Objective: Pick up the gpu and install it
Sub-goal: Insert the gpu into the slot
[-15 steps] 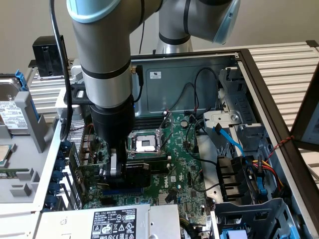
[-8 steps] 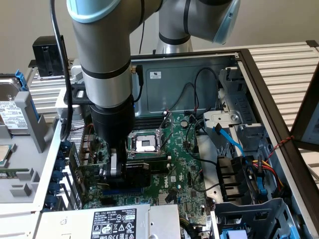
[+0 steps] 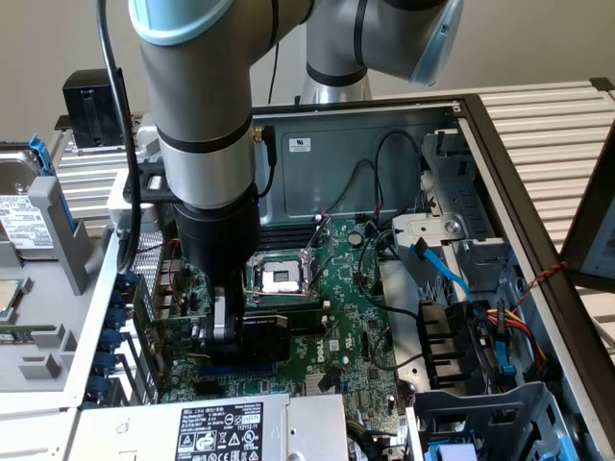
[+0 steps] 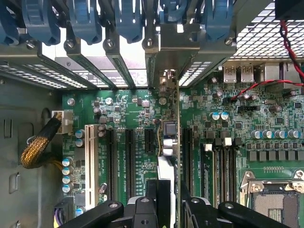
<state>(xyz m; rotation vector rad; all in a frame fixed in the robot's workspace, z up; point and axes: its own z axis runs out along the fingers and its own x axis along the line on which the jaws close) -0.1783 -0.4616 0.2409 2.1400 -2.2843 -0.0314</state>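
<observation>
My pincer (image 3: pixel 227 325): clamped on the gpu (image 3: pixel 265 330), a finger (image 4: pixel 142 209) on each face of the card.
Gpu: upright on edge, lower left of centre in the exterior view, over the motherboard (image 3: pixel 356 317) slots (image 4: pixel 128 152).
Neighbours: CPU socket (image 3: pixel 279 279) just above it in the frame; power supply (image 3: pixel 211 427) below.
Crowding: blue latches (image 4: pixel 85 19) at the bracket end; black cables (image 3: pixel 384 182) well apart.

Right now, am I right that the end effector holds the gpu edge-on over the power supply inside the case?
Not quite: the end effector holds the gpu edge-on over the motherboard, inside the case. The wrist view shows it.
</observation>
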